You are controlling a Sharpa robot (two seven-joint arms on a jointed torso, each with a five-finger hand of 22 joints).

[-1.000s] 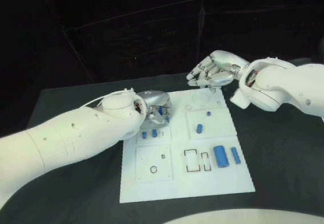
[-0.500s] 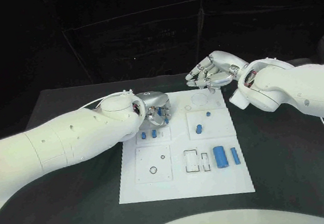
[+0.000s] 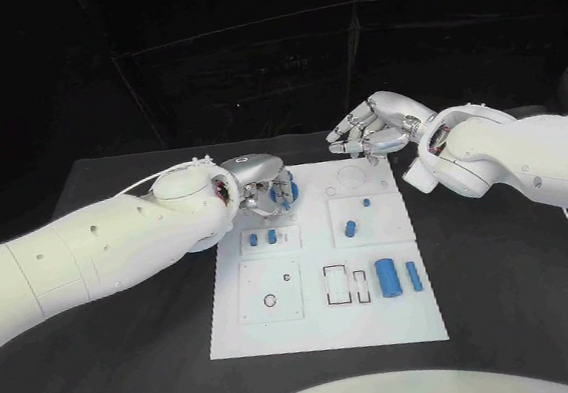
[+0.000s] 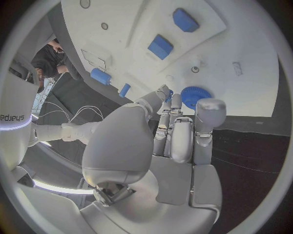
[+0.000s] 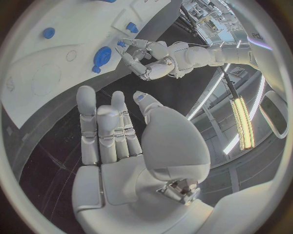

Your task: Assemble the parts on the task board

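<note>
Head view: white task board (image 3: 327, 326) lying lengthwise in the middle of the black table (image 3: 138, 382), with small blue parts spread over it. Near right: two blue cylinders (image 3: 388, 276) lying flat, side by side, next to an outlined rectangular slot. Middle right: two smaller blue pieces (image 3: 352, 226). Middle left: two short blue blocks (image 3: 270, 236), seen again in the left wrist view (image 4: 160, 47). Far left corner: blue gear (image 3: 286, 194), toothed rim clear in the left wrist view (image 4: 195, 96).

Left hand (image 3: 262, 182) over the far left corner of the board, fingers (image 4: 204, 113) bent towards the gear with their tips closed on a small blue piece just beside it. Same hand in the right wrist view (image 5: 148, 62), fingertips closed on the small blue piece beside the gear (image 5: 101, 56).

Right hand (image 3: 379, 128) raised above the far right corner of the board, well apart from the parts. Fingers (image 5: 100, 126) straight and side by side, thumb set apart, palm bare, nothing held.
</note>
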